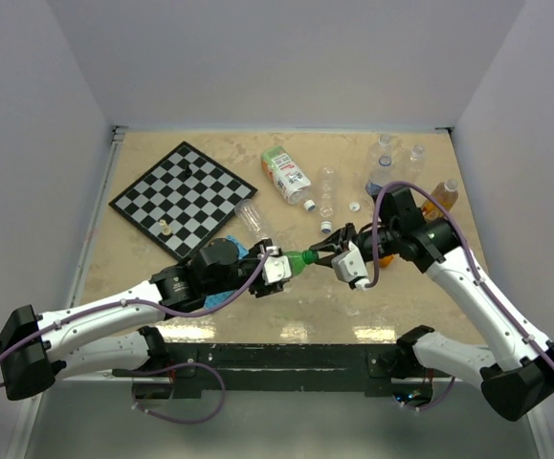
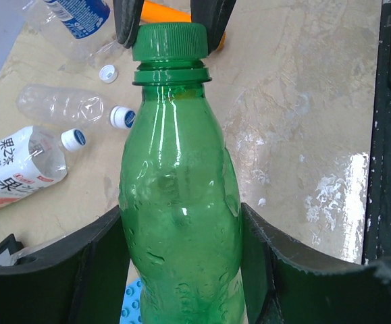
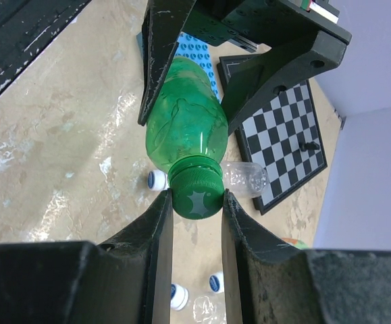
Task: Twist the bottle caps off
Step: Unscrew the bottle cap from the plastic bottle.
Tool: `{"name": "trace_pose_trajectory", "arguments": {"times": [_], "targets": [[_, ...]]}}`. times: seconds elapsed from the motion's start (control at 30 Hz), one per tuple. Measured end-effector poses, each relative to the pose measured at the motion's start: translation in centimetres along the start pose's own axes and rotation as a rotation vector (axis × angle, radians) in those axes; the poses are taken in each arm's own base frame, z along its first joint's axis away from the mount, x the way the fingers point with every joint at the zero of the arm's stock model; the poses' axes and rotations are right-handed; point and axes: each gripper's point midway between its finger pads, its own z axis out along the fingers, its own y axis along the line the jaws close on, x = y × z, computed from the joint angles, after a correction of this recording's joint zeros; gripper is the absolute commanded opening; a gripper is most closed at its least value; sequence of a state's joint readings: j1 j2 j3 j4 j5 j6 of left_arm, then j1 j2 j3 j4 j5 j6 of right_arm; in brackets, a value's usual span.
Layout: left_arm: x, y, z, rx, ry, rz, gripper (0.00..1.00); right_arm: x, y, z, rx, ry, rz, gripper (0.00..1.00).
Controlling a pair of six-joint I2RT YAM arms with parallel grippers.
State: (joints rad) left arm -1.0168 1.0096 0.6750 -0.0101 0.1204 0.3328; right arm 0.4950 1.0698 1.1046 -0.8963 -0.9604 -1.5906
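Note:
A green plastic bottle (image 1: 299, 259) hangs level above the table between my two arms. My left gripper (image 2: 179, 223) is shut on its body (image 2: 178, 202), a finger pressed on each side. Its green cap (image 2: 169, 42) sits on the neck, pointing at the right arm. My right gripper (image 3: 196, 202) is shut on that green cap (image 3: 196, 196), with both fingertips against its ribbed rim. In the top view the right gripper (image 1: 326, 254) meets the left gripper (image 1: 278, 266) at the table's middle. Other capped bottles lie behind: a clear one (image 2: 60, 104) and a labelled one (image 2: 13, 165).
A chessboard (image 1: 183, 198) with a few pieces lies at the back left. A labelled bottle (image 1: 286, 174), clear bottles (image 1: 326, 191) and a loose white cap (image 1: 354, 206) lie behind the grippers. More bottles stand at the back right (image 1: 391, 158). A blue studded plate (image 1: 224, 292) lies under the left wrist.

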Motion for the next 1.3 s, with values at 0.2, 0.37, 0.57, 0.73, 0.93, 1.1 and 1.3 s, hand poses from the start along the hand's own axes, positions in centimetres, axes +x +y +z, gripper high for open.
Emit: {"name": "trace_pose_trajectory", "arguments": {"times": [0.2,0.37,0.57,0.73,0.93,1.1,1.3], "targets": [[-0.3,-0.4,0.1,0.023,-0.013,0.001,0.08,-0.3,0.5,-0.4,0.025,-0.015,0.011,0.09],[-0.5,-0.5,0.3,0.031,-0.022,0.001,0.08,-0.4,0.5,-0.7,0.047,-0.033,0.059,0.30],[-0.4,-0.3,0.3,0.021,-0.012,-0.004,0.08,-0.5,0.1,-1.5,0.091,-0.031,0.137,0.59],[0.9,-0.2,0.1,0.014,0.041,-0.016,0.08,-0.7,-0.3,-3.0,0.148,-0.006,0.173,0.69],[1.0,-0.2,0.1,0.012,0.045,-0.016,0.08,-1.2,-0.2,-4.0,0.181,0.008,0.179,0.71],[1.1,-0.1,0.0,0.007,0.049,-0.017,0.08,-1.3,0.0,-4.5,0.205,0.013,0.222,0.70],[1.4,0.4,0.0,-0.024,0.064,-0.016,0.08,-1.3,-0.6,-4.5,0.265,-0.019,0.451,0.71]]}}
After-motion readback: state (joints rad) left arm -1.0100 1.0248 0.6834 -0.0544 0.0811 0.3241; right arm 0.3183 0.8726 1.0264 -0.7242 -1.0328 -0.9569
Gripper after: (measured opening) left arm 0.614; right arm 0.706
